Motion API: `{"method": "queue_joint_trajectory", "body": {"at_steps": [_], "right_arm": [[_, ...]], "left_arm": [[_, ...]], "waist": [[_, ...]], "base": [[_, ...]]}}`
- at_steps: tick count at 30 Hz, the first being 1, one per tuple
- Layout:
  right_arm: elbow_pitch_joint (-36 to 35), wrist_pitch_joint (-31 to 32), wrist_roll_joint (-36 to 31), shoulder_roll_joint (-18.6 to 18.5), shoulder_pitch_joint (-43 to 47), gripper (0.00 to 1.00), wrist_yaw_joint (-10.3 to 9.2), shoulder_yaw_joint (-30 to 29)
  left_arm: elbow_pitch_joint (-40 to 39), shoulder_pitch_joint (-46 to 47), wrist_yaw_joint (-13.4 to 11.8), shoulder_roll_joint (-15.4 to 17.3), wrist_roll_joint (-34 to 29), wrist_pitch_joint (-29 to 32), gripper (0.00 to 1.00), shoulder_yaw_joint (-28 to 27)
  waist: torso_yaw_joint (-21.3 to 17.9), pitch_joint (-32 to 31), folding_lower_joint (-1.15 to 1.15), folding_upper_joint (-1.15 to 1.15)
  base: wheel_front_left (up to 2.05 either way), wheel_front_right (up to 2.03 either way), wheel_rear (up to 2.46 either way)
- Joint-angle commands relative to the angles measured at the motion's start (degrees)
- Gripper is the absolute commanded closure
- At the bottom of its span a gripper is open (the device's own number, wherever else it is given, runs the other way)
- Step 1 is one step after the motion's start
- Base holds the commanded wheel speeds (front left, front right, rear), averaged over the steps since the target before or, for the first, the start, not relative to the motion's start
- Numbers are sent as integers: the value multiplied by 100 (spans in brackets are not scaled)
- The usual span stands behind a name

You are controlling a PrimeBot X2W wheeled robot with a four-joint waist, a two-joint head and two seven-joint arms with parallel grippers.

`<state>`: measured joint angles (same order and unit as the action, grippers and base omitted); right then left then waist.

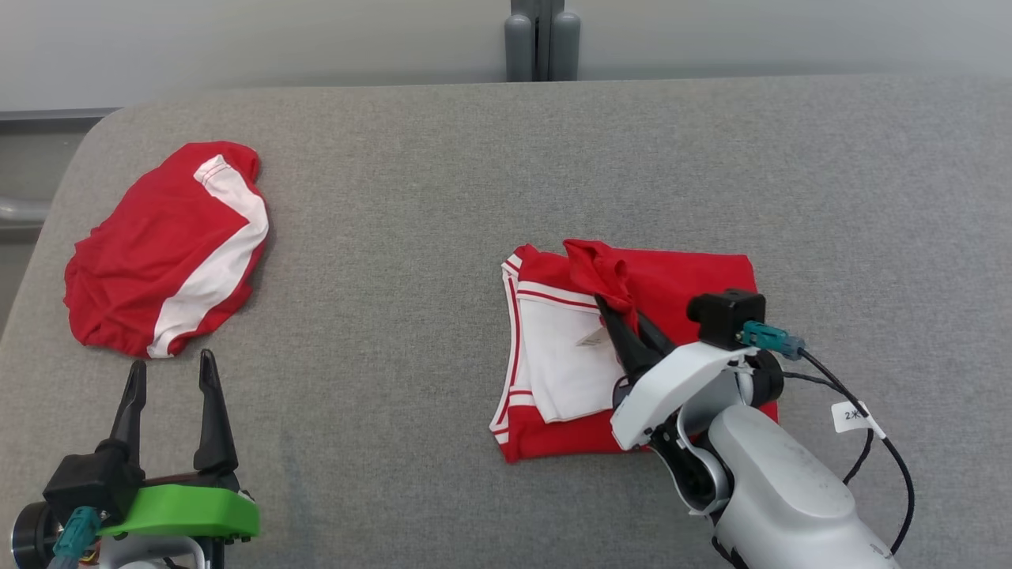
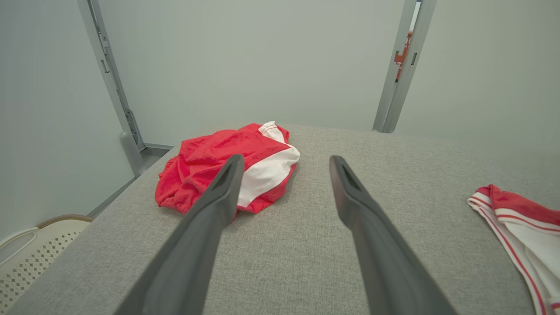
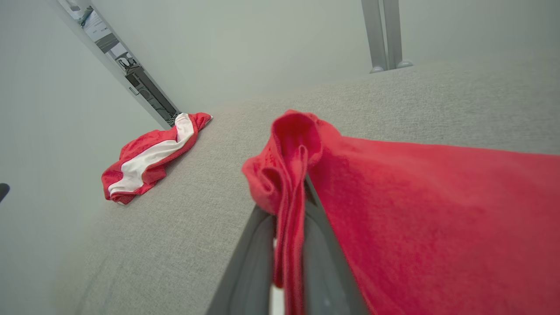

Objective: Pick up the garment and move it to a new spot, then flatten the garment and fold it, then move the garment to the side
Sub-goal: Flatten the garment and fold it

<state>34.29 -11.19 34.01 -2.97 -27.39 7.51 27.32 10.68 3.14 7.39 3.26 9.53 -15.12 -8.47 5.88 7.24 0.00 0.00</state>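
The garment [image 1: 680,273] is red with white panels and red stripes, and lies partly folded on the grey padded table [image 1: 395,332], right of centre. My right gripper [image 1: 613,304] is shut on a bunched red fold of it, lifted slightly above the rest. In the right wrist view the red cloth [image 3: 415,210] drapes from between the closed fingers [image 3: 253,262]. My left gripper [image 1: 171,360] stands open at the lower left with nothing in it. Its wrist view shows the open left gripper [image 2: 286,159] over bare table, and the garment's striped edge [image 2: 516,218] at the right.
A second red and white garment [image 1: 158,253] lies crumpled at the table's far left, just beyond my left gripper. A grey post [image 1: 542,39] stands behind the table's back edge. A white perforated basket [image 2: 26,258] sits below the table's left side.
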Motion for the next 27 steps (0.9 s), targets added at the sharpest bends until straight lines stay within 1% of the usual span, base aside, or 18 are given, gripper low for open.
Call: {"method": "queue_joint_trajectory", "body": {"at_steps": [1,5,11,12,13,15,17,20,24,27], "right_arm": [[53,-58,133,2,-85,100,-5,120],[224,-184,467,1,-259,100,-5,490],[584,-340,730,-1,-502,100,-5,789],[650,-363,743,0,-549,53,-5,822],[685,-374,774,1,-577,0,-5,844],[728,-403,796,-3,-637,0,-6,758],[621,-399,662,-4,-710,0,-5,542],[381,-399,277,0,-623,0,-5,96],[-33,-400,-400,-10,-392,0,-5,-639],[-458,-400,-851,-108,-113,0,-5,-1138]], "left_arm": [[18,107,18,10,7,-2,0,20],[55,156,18,4,23,-2,0,91],[96,194,18,-4,48,-2,0,130],[114,204,18,-5,53,-2,0,133],[122,210,18,-6,57,-2,0,134],[138,214,18,-7,70,-2,0,132],[134,204,18,-6,97,-2,0,103],[130,160,18,-9,119,-2,0,87],[109,92,18,0,97,-2,0,51],[87,43,18,25,77,-2,0,26]], "waist": [[81,35,0,0],[177,72,0,0],[242,118,0,0],[249,122,0,0],[251,122,0,0],[243,118,0,0],[203,102,0,0],[130,55,0,0],[24,-19,0,0],[-56,-65,0,0]], "base": [[0,0,0],[0,0,0],[0,0,0],[0,0,0],[0,0,0],[0,0,0],[0,0,0],[0,0,0],[0,0,0],[0,0,0]]}}
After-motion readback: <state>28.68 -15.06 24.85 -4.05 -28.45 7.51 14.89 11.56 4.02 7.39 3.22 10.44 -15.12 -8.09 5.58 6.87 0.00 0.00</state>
